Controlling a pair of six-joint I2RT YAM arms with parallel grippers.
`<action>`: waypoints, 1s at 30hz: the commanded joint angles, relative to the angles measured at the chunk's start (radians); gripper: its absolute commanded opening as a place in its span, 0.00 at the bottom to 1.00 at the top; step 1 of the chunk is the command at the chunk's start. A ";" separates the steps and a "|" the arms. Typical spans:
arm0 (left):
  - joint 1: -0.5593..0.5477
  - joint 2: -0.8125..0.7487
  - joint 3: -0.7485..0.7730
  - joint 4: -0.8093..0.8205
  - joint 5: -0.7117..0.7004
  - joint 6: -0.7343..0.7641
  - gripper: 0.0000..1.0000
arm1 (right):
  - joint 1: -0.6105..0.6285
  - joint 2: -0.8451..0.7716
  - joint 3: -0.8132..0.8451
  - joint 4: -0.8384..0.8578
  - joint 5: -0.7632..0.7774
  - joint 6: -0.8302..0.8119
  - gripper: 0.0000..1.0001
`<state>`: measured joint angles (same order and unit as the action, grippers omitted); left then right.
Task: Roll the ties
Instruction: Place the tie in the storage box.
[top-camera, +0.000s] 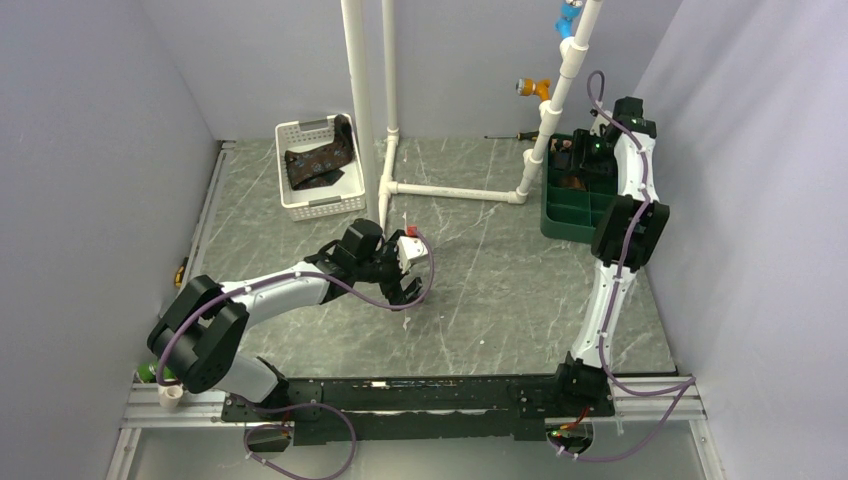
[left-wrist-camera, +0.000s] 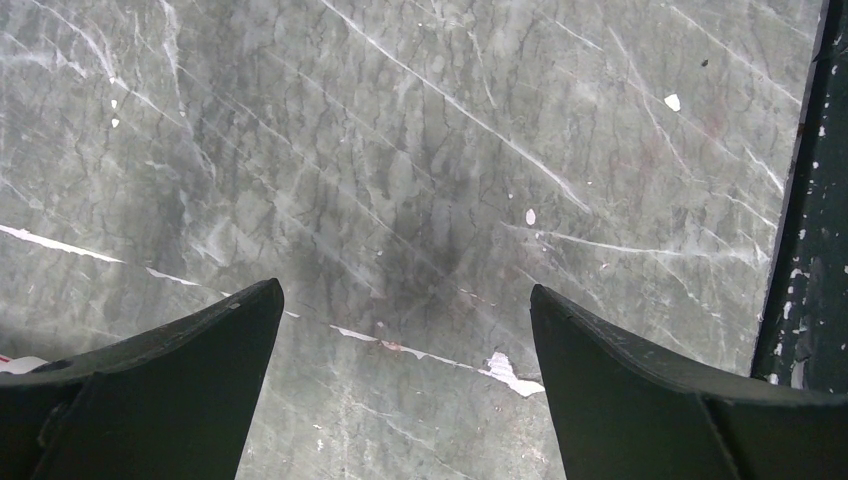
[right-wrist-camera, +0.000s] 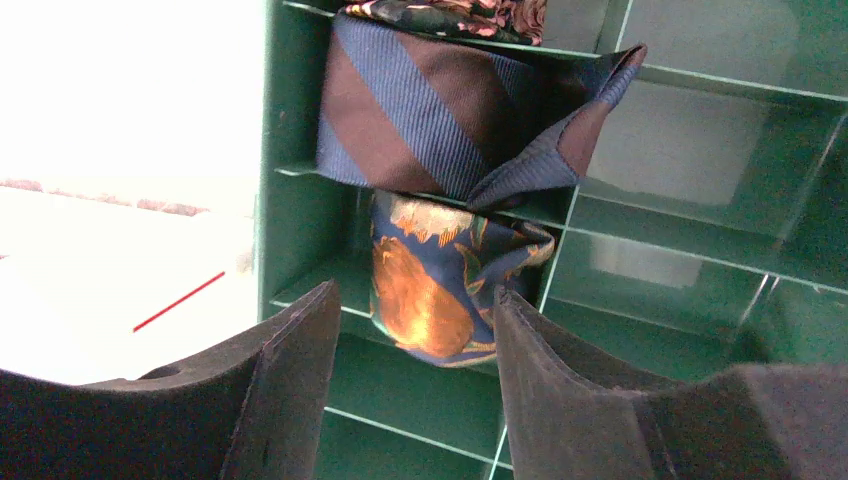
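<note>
A rolled tie (right-wrist-camera: 430, 290), navy with orange and teal print, sits in a cell of the green divider tray (right-wrist-camera: 700, 250). My right gripper (right-wrist-camera: 415, 300) hangs open over it, its fingers either side of the roll and the left one clear of it. Behind it lie a rolled blue-and-brown striped tie (right-wrist-camera: 440, 110) and the edge of a third patterned roll (right-wrist-camera: 450, 15). Another dark brown tie (top-camera: 320, 160) lies loose in the white basket (top-camera: 318, 205). My left gripper (top-camera: 408, 292) is open low over bare table (left-wrist-camera: 400, 180), holding nothing.
The green tray (top-camera: 570, 215) stands at the back right beside a white PVC pipe frame (top-camera: 440, 190). A screwdriver (top-camera: 505, 136) lies at the back wall. Walls close in the left, right and far sides.
</note>
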<state>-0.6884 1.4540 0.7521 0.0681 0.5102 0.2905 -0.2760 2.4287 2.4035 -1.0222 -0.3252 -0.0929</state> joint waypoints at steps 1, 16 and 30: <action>0.005 -0.003 0.020 0.016 0.018 -0.007 1.00 | -0.011 -0.096 -0.040 0.001 -0.029 0.001 0.58; 0.011 -0.007 0.029 -0.012 0.015 -0.010 0.99 | 0.002 -0.031 -0.123 0.127 0.056 0.023 0.33; 0.022 -0.062 0.038 -0.047 0.039 0.001 0.99 | 0.005 -0.052 -0.133 0.126 -0.009 -0.027 0.35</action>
<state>-0.6712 1.4513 0.7525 0.0170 0.5098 0.2928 -0.2737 2.4275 2.2932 -0.9329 -0.2977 -0.0917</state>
